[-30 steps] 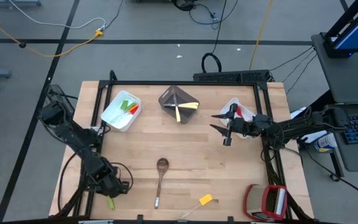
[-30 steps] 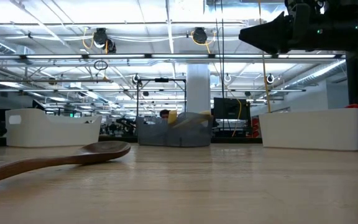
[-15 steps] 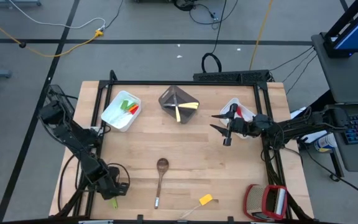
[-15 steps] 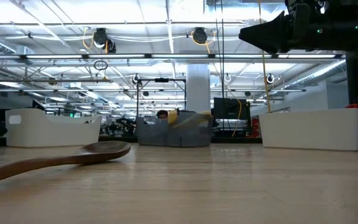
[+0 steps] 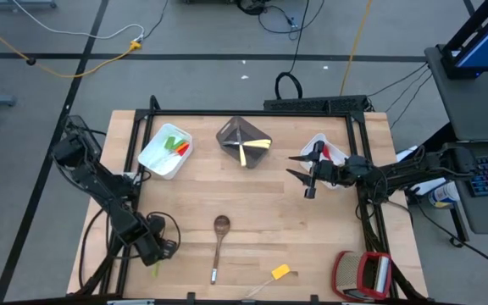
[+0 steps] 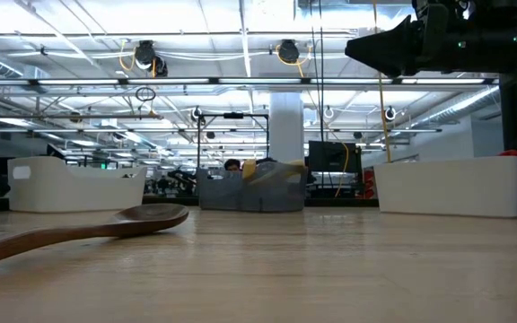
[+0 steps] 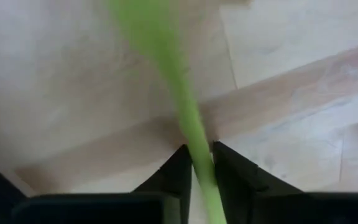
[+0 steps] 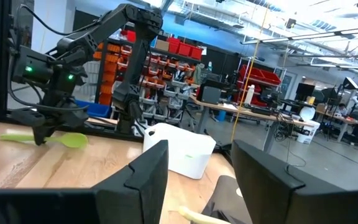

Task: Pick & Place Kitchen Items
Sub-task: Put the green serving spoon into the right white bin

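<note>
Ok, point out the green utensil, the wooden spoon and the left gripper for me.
green utensil (image 7: pixel 188 121), left wrist view, middle of its handle.
wooden spoon (image 5: pixel 221 224), high view, its bowl.
left gripper (image 7: pixel 199 168), left wrist view, between its fingertips, shut on the green utensil.

A wooden spoon (image 5: pixel 219 238) lay on the table (image 5: pixel 261 203) near its front edge, between my left gripper (image 5: pixel 153 257) and a small yellow piece (image 5: pixel 280 272). Three bins (image 5: pixel 164 152) stood along the back, my right gripper (image 5: pixel 302 169) raised before the rightmost.
</note>
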{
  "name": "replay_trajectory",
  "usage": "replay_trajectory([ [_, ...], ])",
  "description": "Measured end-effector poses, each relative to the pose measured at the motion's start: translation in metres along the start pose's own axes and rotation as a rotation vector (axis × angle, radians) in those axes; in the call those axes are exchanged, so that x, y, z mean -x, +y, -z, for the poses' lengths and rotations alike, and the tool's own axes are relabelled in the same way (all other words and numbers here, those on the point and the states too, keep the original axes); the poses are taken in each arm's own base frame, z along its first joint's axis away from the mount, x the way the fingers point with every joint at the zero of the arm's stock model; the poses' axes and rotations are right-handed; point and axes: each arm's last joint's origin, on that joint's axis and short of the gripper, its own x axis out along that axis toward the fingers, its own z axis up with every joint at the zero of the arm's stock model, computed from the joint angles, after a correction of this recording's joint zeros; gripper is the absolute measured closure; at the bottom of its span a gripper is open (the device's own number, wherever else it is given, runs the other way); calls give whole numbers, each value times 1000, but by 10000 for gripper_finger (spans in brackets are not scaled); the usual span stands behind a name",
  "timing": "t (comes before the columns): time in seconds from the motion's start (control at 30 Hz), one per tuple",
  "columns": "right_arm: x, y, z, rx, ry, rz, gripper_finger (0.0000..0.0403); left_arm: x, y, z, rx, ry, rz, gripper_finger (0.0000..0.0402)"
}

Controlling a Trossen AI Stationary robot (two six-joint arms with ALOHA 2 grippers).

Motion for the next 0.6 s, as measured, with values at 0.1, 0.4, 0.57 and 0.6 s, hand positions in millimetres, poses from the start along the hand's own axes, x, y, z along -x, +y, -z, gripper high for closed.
replay_trajectory([
  [0.1, 0, 0, 0, 1, 5, -1, 234, 0, 0, -2, -48, -22, -1, 359],
  [0.4, 0, 1, 3, 3, 36, -9, 234, 0, 1, -2, -90, -51, 3, 332],
  [0.57, 0, 1, 5, 5, 55, -14, 234, 0, 2, -1, -179, -116, 37, 319],
  [0.6, 0, 1, 5, 4, 55, -14, 234, 0, 2, -1, -187, -124, 40, 318],
])
